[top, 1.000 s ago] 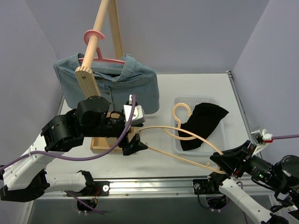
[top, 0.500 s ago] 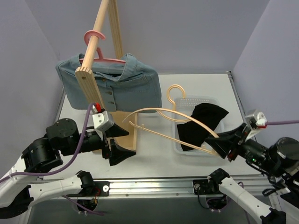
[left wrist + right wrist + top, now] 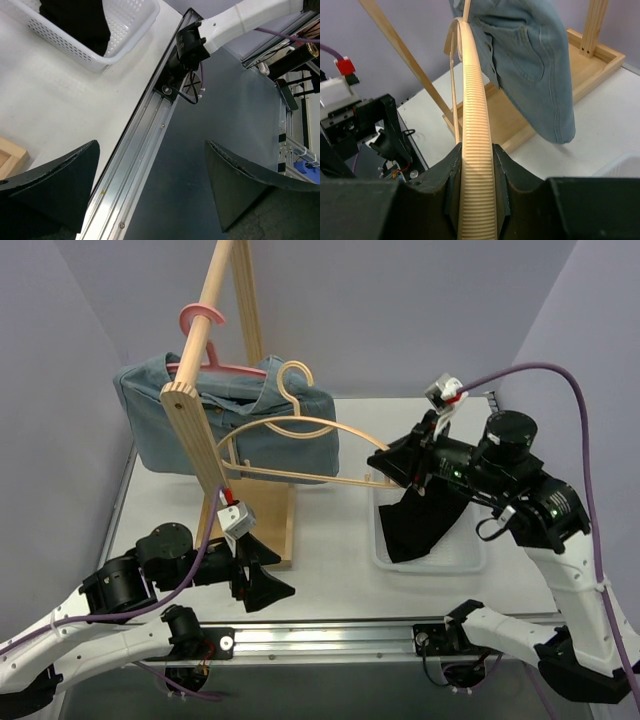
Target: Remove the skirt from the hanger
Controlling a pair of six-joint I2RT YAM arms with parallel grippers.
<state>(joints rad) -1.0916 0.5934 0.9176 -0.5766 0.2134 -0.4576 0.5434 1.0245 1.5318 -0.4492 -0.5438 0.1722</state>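
Top external view: on the worktop (image 3: 340, 560), the white basket (image 3: 455, 558) is occupied by the black skirt (image 3: 425, 510). The bare wooden hanger (image 3: 475, 125) is clamped in the right claw (image 3: 390, 462). The left claw (image 3: 258, 570) is spread wide, empty. Removal is judged done.

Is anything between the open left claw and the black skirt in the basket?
Only the basket's low white wall. Otherwise just tabletop separates the left gripper from the skirt lying inside.
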